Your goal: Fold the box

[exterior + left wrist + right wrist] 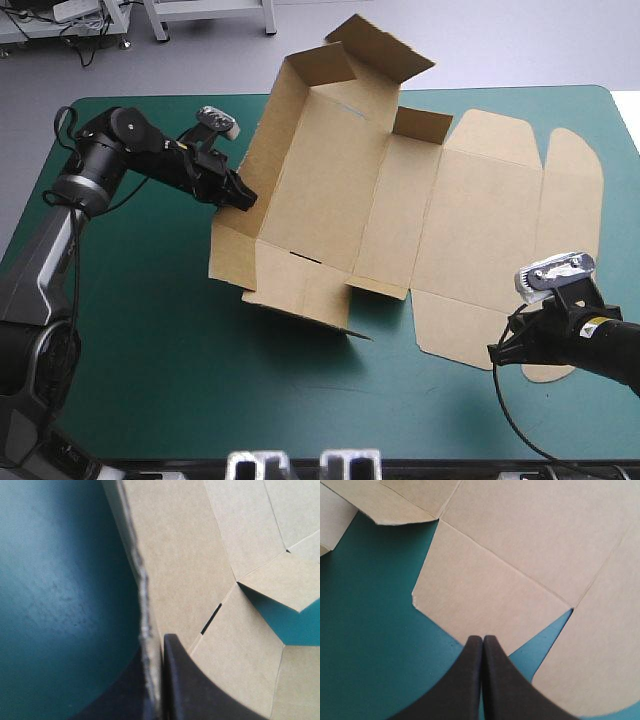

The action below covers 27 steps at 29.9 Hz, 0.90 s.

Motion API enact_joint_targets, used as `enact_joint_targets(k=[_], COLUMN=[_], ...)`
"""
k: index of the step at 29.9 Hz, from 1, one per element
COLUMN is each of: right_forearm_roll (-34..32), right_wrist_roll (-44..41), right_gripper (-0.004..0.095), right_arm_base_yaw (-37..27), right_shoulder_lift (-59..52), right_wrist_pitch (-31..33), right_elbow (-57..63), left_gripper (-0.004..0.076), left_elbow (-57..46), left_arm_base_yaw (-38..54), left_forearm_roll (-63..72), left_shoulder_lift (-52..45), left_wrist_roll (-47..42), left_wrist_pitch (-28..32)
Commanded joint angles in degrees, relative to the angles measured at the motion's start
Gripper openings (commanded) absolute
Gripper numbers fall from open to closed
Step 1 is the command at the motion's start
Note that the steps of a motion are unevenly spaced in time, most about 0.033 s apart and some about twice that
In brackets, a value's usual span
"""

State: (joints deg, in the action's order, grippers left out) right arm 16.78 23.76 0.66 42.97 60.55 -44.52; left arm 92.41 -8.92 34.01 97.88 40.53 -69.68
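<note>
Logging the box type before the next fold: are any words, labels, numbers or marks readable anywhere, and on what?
None readable.
The box: plain brown board, no print in any view.
Right arm's small yellow sticker: too small to read.

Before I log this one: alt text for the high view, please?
The left gripper pinches the raised left wall of a half-folded brown box on a teal-green table. The right gripper, shut, sits at the flat lid's near edge.

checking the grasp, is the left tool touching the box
Touching: the left wrist view shows the left tool shut on the box wall's edge.
</note>
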Motion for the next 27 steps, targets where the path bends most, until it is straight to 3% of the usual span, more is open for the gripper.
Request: enact_joint_targets(k=[1, 12, 20, 23, 27], right_forearm_roll=[2.6, 3.6, 3.6, 3.6, 4.3], right_wrist_roll=[0.2, 0.0, 0.7, -0.1, -0.4], right_gripper=[-0.0015, -0.0020, -0.0020, -0.0020, -0.0020], right_arm_base_yaw=[0.2, 0.2, 0.2, 0.2, 0.2], right_shoulder_lift=[-0.2, 0.0, 6.0, 9.1, 13.4], right_wrist_pitch=[-4.6, -11.2, -11.3, -11.3, -11.3], right_elbow=[-1.4, -6.7, -17.2, -20.9, -26.4], left_gripper=[-0.0008, -0.0010, -0.0010, -0.0010, -0.0010], left_elbow=[6.3, 7.8, 7.8, 7.8, 7.8], left_arm_base_yaw=[-6.0, -22.6, -25.2, -25.2, -25.2], left_forearm_roll=[-4.9, -34.7, -35.9, -36.0, -35.9], left_shoulder_lift=[-3.2, -3.1, -3.6, -3.6, -3.8], left_wrist_roll=[0.7, 5.4, 14.0, 14.1, 14.1], left_wrist_pitch=[-0.8, 13.1, 29.4, 30.3, 27.1])
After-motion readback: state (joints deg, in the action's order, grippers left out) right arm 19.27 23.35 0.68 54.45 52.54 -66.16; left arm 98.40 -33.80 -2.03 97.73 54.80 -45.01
